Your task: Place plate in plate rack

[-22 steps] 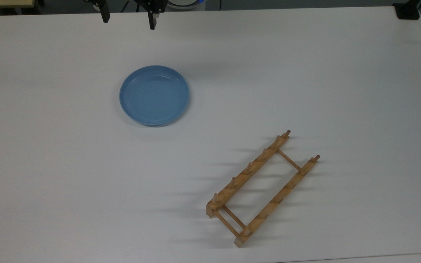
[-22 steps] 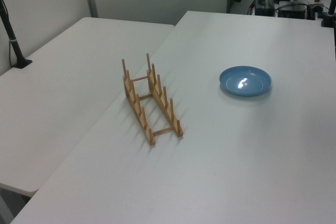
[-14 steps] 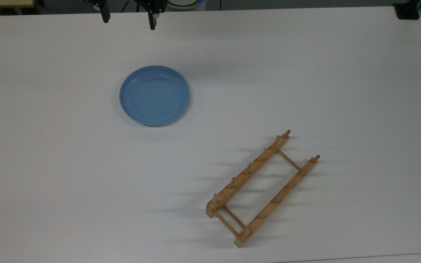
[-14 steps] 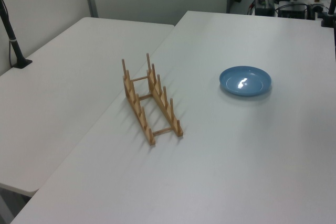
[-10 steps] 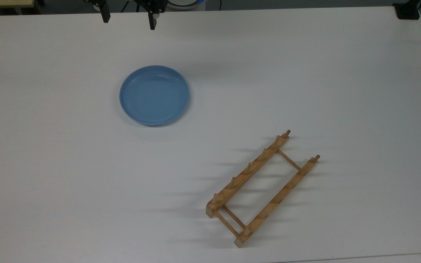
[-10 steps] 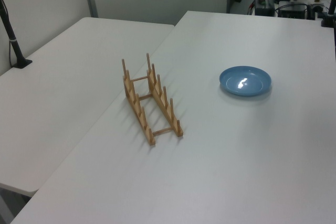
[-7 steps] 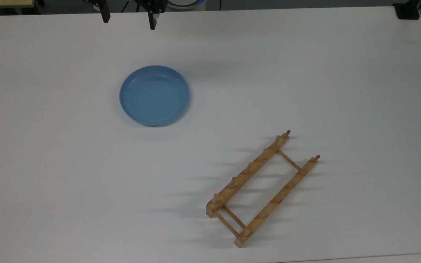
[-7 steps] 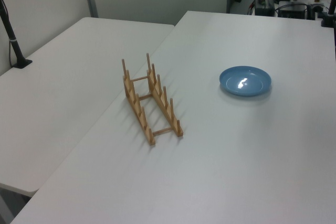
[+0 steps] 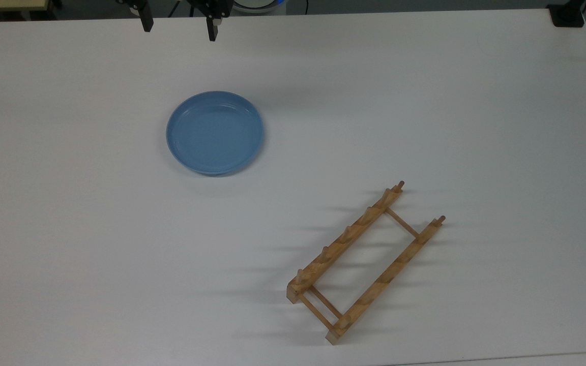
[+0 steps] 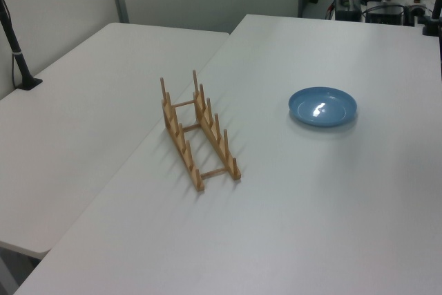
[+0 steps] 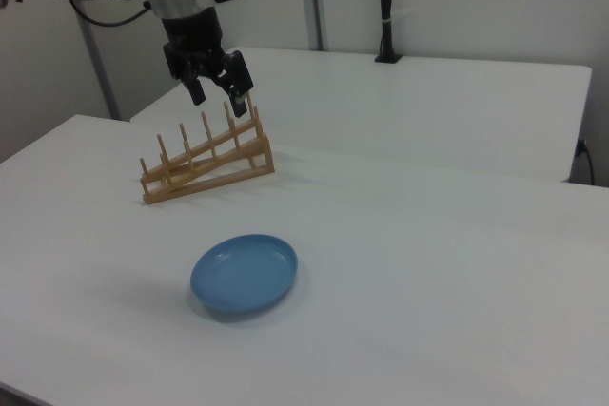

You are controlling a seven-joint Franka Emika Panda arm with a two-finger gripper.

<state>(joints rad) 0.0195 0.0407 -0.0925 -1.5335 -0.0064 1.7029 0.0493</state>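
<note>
The light-blue plate [image 9: 215, 132] lies flat on the white table [image 9: 425, 101], left of centre in the top view; it also shows as the plate [image 10: 322, 107] and the plate [image 11: 245, 274]. The wooden plate rack [image 9: 365, 263] stands apart from it toward the top view's lower right, with nothing in it, seen too as the plate rack [image 10: 199, 130] and the plate rack [image 11: 206, 167]. My gripper [image 9: 178, 30] hangs open at the top view's upper edge, well above the table and off to one side of the plate. In the right view the gripper [image 11: 219, 99] holds nothing.
A second white table [image 10: 83, 108] adjoins on the left view's left. A black post [image 10: 15, 50] stands on it, seen also as the post [image 11: 385, 7]. A black mount [image 9: 567, 14] sits at the top view's upper right corner.
</note>
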